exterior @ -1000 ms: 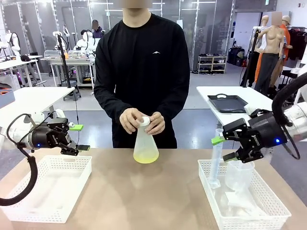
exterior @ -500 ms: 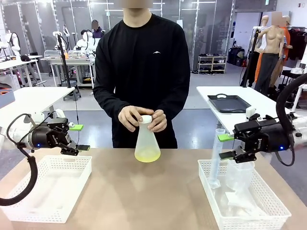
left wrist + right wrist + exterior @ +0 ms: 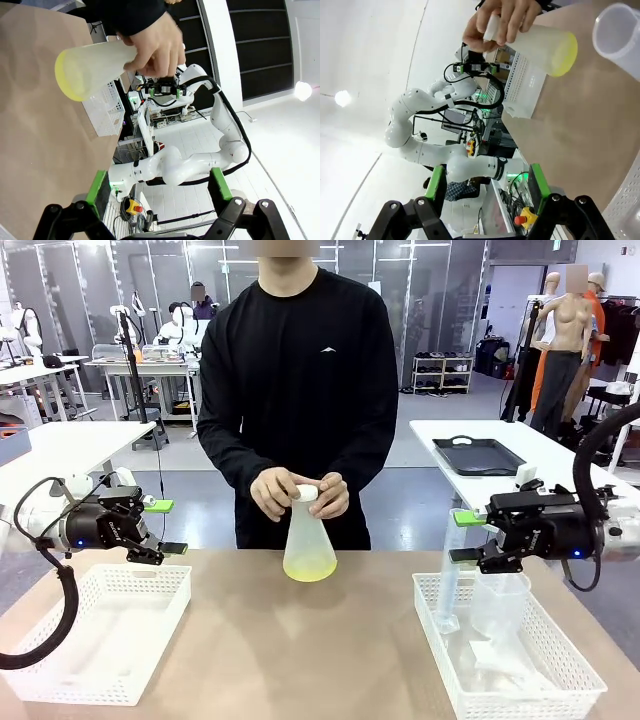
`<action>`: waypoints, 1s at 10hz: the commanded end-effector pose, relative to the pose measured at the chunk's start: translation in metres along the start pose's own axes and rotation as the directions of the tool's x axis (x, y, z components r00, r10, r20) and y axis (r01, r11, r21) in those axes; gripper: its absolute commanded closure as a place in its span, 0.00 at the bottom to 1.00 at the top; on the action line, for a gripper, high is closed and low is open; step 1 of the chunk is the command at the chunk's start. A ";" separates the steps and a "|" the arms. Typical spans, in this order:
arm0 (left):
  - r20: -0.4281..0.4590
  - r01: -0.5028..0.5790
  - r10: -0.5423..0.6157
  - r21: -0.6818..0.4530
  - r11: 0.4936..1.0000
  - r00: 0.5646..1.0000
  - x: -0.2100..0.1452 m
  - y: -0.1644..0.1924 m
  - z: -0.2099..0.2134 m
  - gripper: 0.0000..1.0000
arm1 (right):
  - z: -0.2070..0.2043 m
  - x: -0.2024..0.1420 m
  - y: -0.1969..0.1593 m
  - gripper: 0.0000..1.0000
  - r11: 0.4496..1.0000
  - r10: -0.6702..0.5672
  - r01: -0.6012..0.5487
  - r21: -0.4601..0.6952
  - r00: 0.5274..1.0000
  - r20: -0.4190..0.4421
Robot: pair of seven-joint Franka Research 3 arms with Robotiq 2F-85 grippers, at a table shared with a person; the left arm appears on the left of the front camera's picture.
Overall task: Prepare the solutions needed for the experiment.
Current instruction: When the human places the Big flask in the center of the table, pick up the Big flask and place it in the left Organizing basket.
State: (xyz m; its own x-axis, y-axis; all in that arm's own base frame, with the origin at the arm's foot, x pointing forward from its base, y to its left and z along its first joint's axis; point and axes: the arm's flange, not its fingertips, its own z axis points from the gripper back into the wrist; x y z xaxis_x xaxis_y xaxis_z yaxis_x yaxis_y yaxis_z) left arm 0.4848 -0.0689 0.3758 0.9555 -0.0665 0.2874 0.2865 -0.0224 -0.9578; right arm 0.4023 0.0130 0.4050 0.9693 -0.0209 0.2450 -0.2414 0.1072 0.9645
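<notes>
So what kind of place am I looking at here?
Probably a robotics lab staged for chemistry work: white left arm and right arm flank the table, a person holds a flask of yellow-green solution, and a measuring cylinder stands in a basket.

The frosted whitish conical flask (image 3: 308, 535) looked like translucent plastic, cloudy and matt rather than glassy — the shallow lime-yellow solution (image 3: 309, 570) at its base was clear and bright. The tan counter (image 3: 300, 660) had a smooth, matt top that took only soft shadows. The white left basket (image 3: 170, 625) and white right basket (image 3: 436, 645) were perforated moulded plastic with a dull sheen. The tall measuring cylinder (image 3: 449, 580) was clear, smooth plastic. The person's black long-sleeved top (image 3: 300, 370) was soft, matt cloth. The left claw (image 3: 168, 527) and right claw (image 3: 460, 537) were hard matt black with bright green pads (image 3: 97, 187) — the right arm's white shell (image 3: 200, 165) was glossy.
</notes>
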 end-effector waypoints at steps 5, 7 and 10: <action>0.012 0.010 -0.010 -0.012 1.000 1.000 0.001 -0.002 -0.002 0.00 | -0.003 0.000 -0.002 0.17 0.996 -0.088 0.088 -0.006 0.996 -0.006; 0.012 0.010 -0.010 -0.012 1.000 1.000 0.001 -0.002 -0.002 0.00 | -0.003 0.000 -0.002 0.17 0.996 -0.088 0.088 -0.006 0.996 -0.006; 0.012 0.010 -0.010 -0.012 1.000 1.000 0.001 -0.002 -0.002 0.00 | -0.003 0.000 -0.002 0.17 0.996 -0.088 0.088 -0.006 0.996 -0.006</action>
State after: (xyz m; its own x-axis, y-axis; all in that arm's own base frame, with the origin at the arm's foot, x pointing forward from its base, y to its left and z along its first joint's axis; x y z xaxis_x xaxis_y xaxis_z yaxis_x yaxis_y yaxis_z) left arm 0.4848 -0.0689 0.3758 0.9555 -0.0666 0.2874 0.2865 -0.0224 -0.9578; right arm 0.4027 0.0145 0.4027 0.9899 -0.0284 0.1392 -0.1352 0.1124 0.9844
